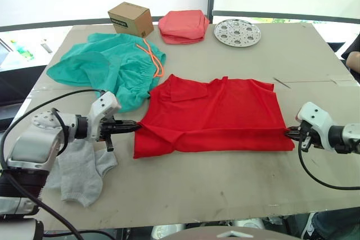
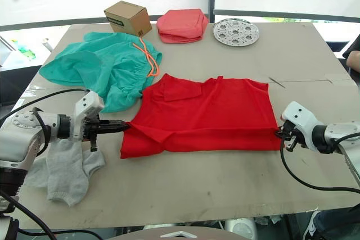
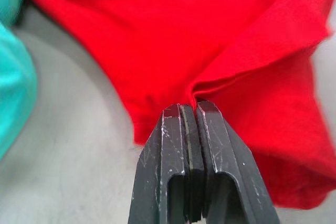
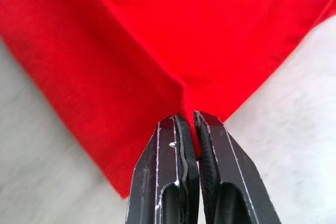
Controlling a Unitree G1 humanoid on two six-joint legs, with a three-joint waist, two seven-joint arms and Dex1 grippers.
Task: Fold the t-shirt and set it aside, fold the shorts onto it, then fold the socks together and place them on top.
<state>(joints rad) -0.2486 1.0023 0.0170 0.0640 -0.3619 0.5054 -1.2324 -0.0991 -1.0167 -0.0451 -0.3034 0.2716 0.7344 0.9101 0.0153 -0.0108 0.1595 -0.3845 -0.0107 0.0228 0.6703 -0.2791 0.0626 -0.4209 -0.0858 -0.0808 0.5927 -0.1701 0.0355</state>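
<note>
You've got the t-shirt (image 1: 216,115) stretched long-ways across the table (image 1: 236,184) between both arms, left gripper (image 1: 135,127) pinching its left end and right gripper (image 1: 288,133) clamped on the right edge.

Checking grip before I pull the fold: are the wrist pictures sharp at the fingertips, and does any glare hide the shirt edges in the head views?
Left wrist view: fingers sharp, t-shirt soft beyond them. Right wrist view: much the same. Left eye view: windows blown out behind the table, even light and no glare on the cloth.
</note>
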